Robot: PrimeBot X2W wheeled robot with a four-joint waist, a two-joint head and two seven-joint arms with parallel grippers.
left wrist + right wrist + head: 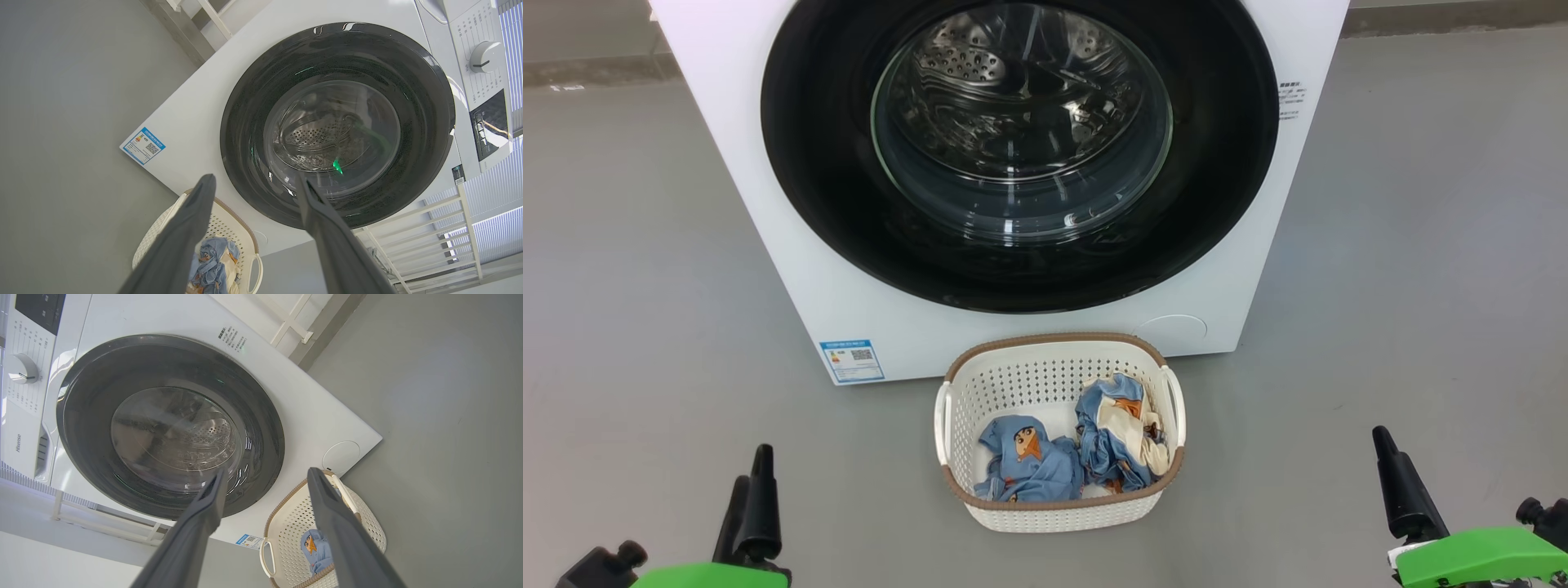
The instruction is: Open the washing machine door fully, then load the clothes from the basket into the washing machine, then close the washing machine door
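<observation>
The white boxy front-loading washing machine (792, 278) stands with its large round glossy black door (1217, 204) shut flat against its front, the steel drum visible through the clear bowl window. Just before it on the grey floor (645, 245) sits the small cream-white perforated plastic basket (1054, 336), holding the two crumpled blue printed clothes (1033, 469). The left gripper (255, 179) and right gripper (267, 473) hang low on either side of the basket, well apart from it, jaws spread wide and empty.

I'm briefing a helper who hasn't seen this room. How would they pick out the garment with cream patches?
Find the white washing machine; on the floor before it sits a cream basket. Two blue garments lie inside: the patched garment is on the robot's right, with large cream areas that the left garment lacks.
</observation>
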